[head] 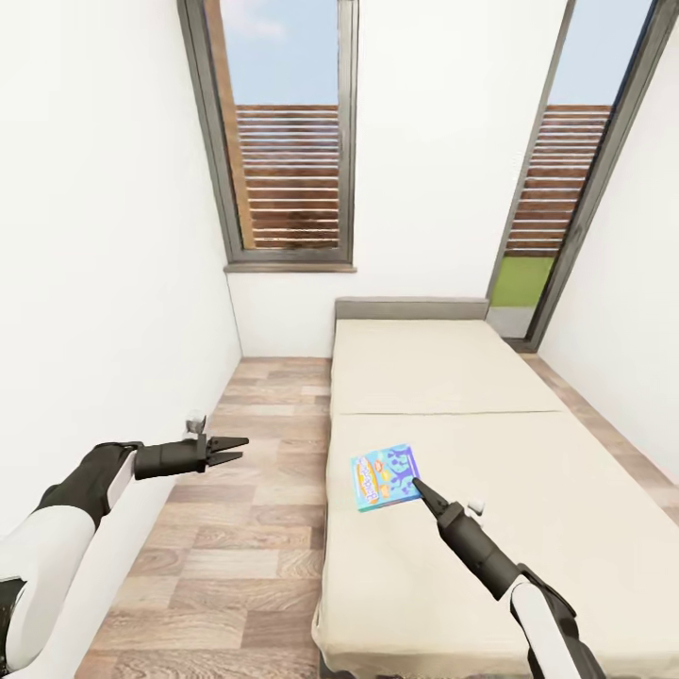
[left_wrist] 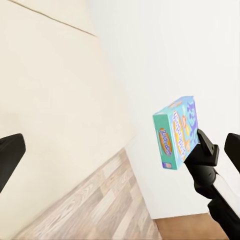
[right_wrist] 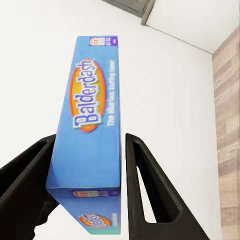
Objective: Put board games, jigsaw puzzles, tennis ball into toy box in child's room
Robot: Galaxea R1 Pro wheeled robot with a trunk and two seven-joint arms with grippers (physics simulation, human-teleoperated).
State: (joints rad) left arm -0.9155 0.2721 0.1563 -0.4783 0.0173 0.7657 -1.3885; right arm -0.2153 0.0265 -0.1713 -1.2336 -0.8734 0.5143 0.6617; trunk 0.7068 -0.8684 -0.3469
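— What's each arm doing?
— My left gripper [head: 236, 449] hangs over the floor, fingers parted and empty. The teal board game [head: 385, 478] is above the bed [head: 528, 490], pinched across its thin sides by my right gripper [head: 416, 487].
— How will it handle?
— Stiff, light, probably slick cardboard. Its long axis runs away from the right gripper's fingers.

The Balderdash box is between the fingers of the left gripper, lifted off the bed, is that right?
Not quite: the right gripper has the Balderdash box between its fingers, as the right wrist view shows. The left gripper is out over the wood floor with nothing in it. The left wrist view shows the box lifted off the bed.
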